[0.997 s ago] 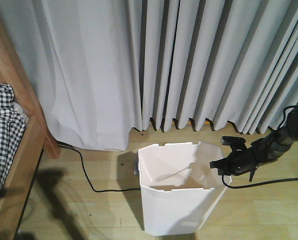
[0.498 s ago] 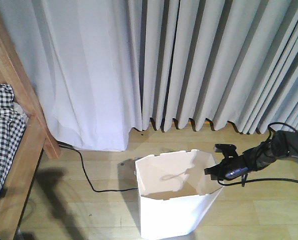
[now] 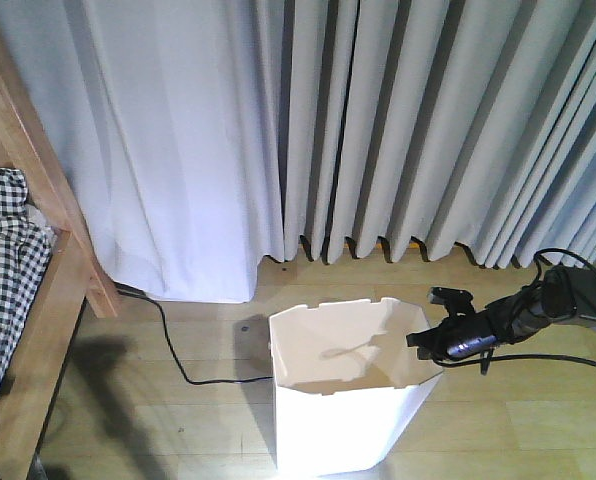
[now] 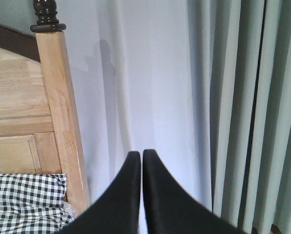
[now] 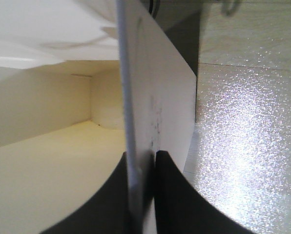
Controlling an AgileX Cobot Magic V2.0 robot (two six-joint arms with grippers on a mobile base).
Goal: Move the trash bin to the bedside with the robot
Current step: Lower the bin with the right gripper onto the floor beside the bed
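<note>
The white trash bin (image 3: 338, 420) stands upright on the wooden floor at the bottom centre of the front view. My right gripper (image 3: 425, 346) is shut on the bin's right rim. In the right wrist view my right gripper (image 5: 141, 158) pinches the thin bin wall (image 5: 150, 92), one finger inside, one outside. The bedside (image 3: 38, 340), a light wooden frame with checked bedding (image 3: 3, 260), lies at the far left, apart from the bin. My left gripper (image 4: 141, 155) is shut and empty, held in the air before the curtain, with the bed post (image 4: 62, 112) to its left.
Grey pleated curtains (image 3: 378, 130) hang behind the bin. A black cable (image 3: 173, 350) runs along the floor from the bed post toward the bin. My right arm's black cable (image 3: 538, 360) trails to the right edge.
The bin has slid a little to the left and nearer the camera. My right gripper has moved with it, still clamped on the rim.
</note>
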